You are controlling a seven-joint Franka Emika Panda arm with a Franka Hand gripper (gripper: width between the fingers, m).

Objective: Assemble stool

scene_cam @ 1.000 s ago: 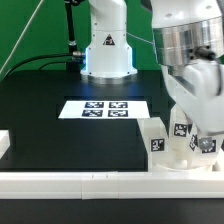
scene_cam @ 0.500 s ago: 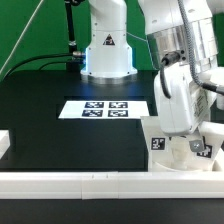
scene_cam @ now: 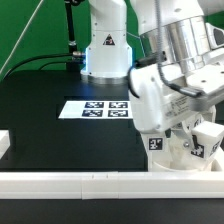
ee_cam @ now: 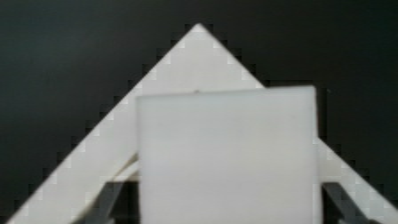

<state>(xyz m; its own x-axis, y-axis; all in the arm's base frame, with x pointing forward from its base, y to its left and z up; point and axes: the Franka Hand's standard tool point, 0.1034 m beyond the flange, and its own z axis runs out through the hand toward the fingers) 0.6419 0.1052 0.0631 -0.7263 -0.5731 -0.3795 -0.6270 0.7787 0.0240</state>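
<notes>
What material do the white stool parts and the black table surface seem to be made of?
The white blocky stool leg with its square tag looks like matte hard plastic: uniform white, crisp edges, no grain. The black table surface looks like matte board or fabric, without glare; which one is unclear.

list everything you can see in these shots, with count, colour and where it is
stool seat with legs: one partly built cluster, white with black-and-white tags, near edge of table at the exterior view's right, largely hidden by the arm
leg: one, white, filling the wrist view between the end effector's fingers
marker board: one, white with tags, flat at mid table
rail: one, long, white, along the near table edge
small block: one, white, at the exterior view's left edge
table: one, black
robot base: one, white, on the table at its far edge
end effector: one, dark fingers around the leg
</notes>
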